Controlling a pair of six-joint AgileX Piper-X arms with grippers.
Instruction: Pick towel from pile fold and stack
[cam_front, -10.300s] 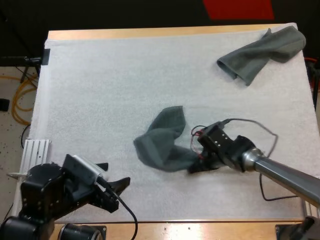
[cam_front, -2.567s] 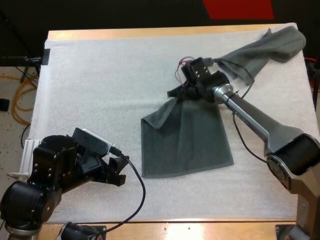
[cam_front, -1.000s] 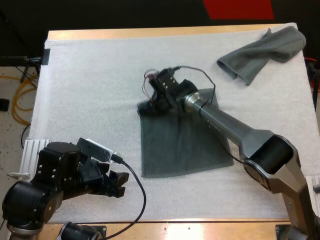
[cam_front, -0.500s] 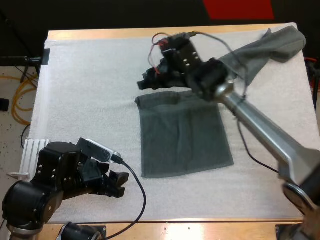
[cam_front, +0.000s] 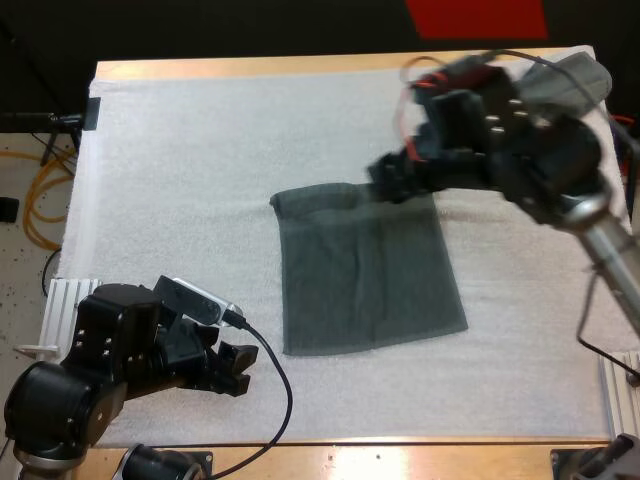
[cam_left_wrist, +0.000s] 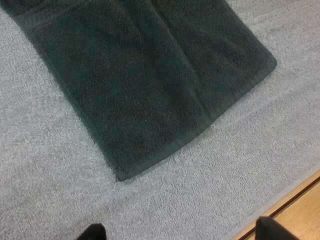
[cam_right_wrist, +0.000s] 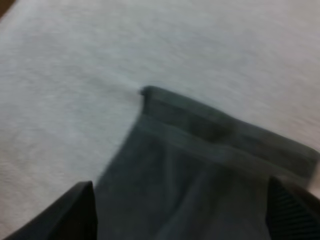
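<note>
Lying flat mid-mat (cam_front: 180, 180) in the high view, the spread towel (cam_front: 365, 265) has the right gripper (cam_front: 392, 180) raised above its far right corner, the left gripper (cam_front: 232, 368) near-left of it, and a crumpled towel (cam_front: 580, 75) at the far right. Left wrist view: fingers (cam_left_wrist: 92, 232) wide apart and empty, just short of the towel's near edge. Right wrist view: fingers (cam_right_wrist: 65, 210) wide apart and empty, above the far hem.

Shows matte black, rounded joint housings (cam_front: 50, 400) dotted with small pale screws (cam_front: 70, 345) on the left arm (cam_front: 110, 345) at the near left, a short black two-fingered left gripper (cam_front: 240, 370), and, at the far right, a blocky black right gripper (cam_front: 392, 180) with ribbed finger pads (cam_right_wrist: 292, 212) on a smooth silver-grey right arm (cam_front: 612, 255).
</note>
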